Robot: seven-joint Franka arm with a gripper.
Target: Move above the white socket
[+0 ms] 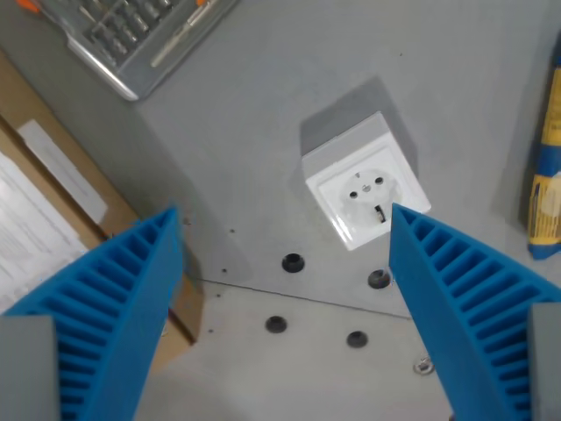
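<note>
A: White socket (366, 188) sitting face-up on grey bench (254, 132), right of centre, nearly touching right blue finger (456, 289) in wrist view.
B: Pincer (285, 232) state?
A: Spread wide, holding nothing. Midpoint off to socket's left.
B: So mid-approach, not yet centred.
A: Yes. Needs shift toward wrist view's right and slightly up. Four black bolt holes (292, 262) just below socket; tool case (131, 35) top left, well apart.

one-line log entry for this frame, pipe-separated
phase: approach | gripper: open, empty | white socket: on grey table, toward the wrist view's right, near right finger | status: not yet centred over socket
</note>
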